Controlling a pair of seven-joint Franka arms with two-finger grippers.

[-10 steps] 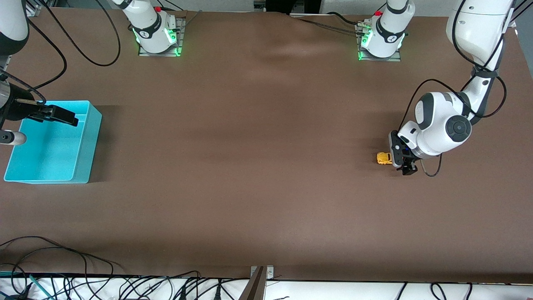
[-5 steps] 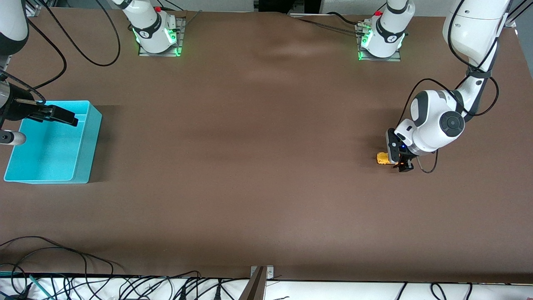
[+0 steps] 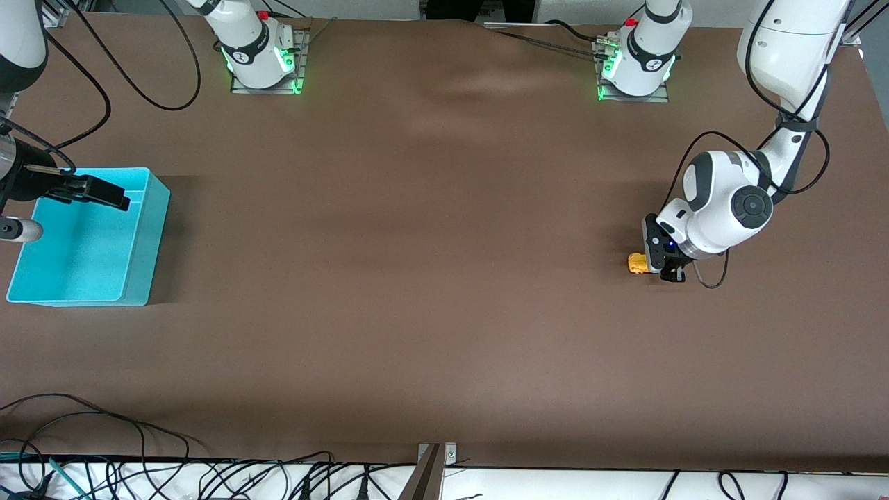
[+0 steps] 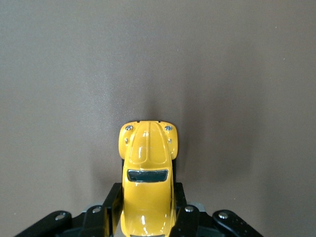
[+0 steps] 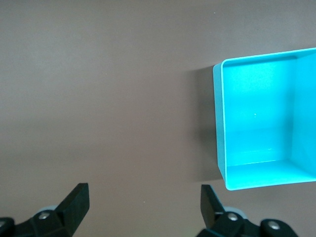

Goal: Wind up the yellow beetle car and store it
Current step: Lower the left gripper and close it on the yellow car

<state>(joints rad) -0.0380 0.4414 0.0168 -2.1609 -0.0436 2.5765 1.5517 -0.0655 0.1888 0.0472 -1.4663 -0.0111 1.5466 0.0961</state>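
Note:
The yellow beetle car stands on the brown table toward the left arm's end. My left gripper is low on the table over the car's rear half. In the left wrist view the car sits between the black fingers of the left gripper, which touch both its sides; its nose sticks out ahead of them. My right gripper waits open and empty high above the table beside the turquoise bin. In the right wrist view the right gripper shows fingers wide apart and the bin empty.
The two arm bases stand along the table's edge farthest from the front camera. Cables lie along the nearest edge. Bare brown tabletop stretches between the car and the bin.
My left gripper has moved down a little over the car's rear, and its fingers have come in on the car's sides. The right arm has not moved.

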